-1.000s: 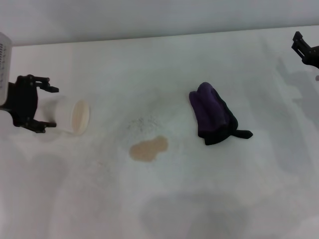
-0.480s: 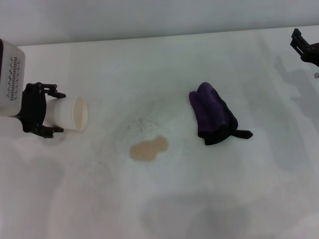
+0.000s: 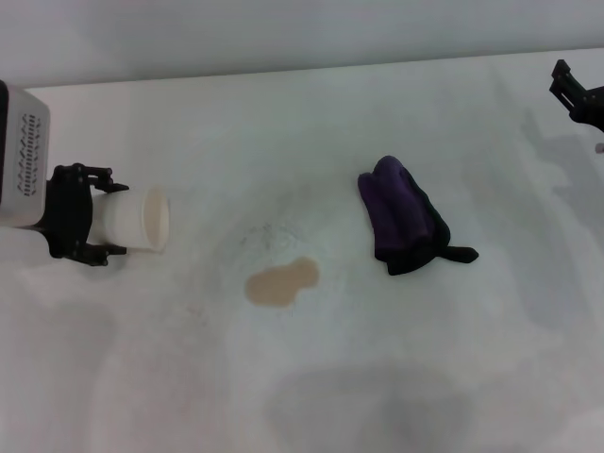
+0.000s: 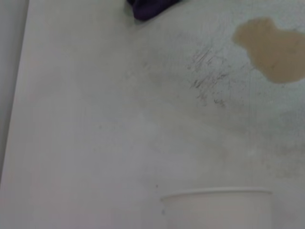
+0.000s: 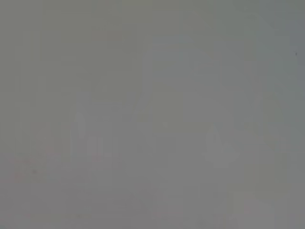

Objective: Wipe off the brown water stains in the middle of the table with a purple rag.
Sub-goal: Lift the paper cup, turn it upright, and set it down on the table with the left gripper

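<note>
From my station, the purple rag (image 3: pixel 408 216) lay bunched on the table (image 3: pixel 311 113) just right of centre, apart from the brown water stains (image 3: pixel 281 281), which sat in the middle, nearer the robot and to the rag's left. My left tool (image 3: pixel 94 215) was at the table's left side with its fingers pinching a white paper cup (image 3: pixel 132 220) lying on its side, mouth toward the stain. My right tool (image 3: pixel 578 94) hung at the far right edge, well apart from the rag; its fingers were spread.

I judged the rag soft, light and limp, so it would fold and drape once lifted rather than keep its shape. The raised purple hump looked the best place to take hold, coming down from above; the thin black corner (image 3: pixel 461 253) would likely slip or leave the cloth dangling. Wiping had not yet begun.
</note>
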### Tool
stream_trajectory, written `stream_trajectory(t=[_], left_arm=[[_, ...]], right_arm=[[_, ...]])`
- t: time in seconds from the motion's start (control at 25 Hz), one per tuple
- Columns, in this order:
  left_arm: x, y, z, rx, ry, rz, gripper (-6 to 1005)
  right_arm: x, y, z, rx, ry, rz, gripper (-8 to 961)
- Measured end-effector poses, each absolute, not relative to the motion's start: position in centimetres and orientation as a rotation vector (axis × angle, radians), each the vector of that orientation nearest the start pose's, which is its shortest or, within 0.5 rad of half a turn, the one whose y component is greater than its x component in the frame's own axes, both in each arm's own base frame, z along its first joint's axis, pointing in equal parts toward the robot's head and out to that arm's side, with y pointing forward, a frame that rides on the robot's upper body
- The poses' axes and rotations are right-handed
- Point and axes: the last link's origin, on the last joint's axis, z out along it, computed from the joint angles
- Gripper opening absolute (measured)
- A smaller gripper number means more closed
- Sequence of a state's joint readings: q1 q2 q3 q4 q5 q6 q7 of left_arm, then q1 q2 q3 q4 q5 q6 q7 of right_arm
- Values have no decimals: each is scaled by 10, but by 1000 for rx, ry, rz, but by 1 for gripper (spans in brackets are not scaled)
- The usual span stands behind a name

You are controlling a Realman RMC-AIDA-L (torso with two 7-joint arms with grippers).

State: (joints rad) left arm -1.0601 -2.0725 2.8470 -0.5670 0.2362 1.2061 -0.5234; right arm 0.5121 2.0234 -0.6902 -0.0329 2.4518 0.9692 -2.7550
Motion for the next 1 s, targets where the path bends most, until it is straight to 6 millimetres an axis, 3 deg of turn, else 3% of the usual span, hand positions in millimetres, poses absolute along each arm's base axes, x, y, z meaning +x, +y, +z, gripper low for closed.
stream_trajectory(t=[0.16, 0.56, 0.8, 1.0], left_arm=[[-273, 408, -5, -2753, 490, 373, 810], [-273, 405, 6, -2637, 230, 59, 723], [-292, 385, 1, -2571, 70, -103, 667], [-304, 363, 2, -2440, -83, -349, 646]], right_arm=[[378, 352, 28, -1509, 764, 573, 856], [380, 350, 28, -1514, 765, 569, 856], [380, 349, 28, -1514, 764, 569, 856], [379, 350, 28, -1514, 760, 570, 856]])
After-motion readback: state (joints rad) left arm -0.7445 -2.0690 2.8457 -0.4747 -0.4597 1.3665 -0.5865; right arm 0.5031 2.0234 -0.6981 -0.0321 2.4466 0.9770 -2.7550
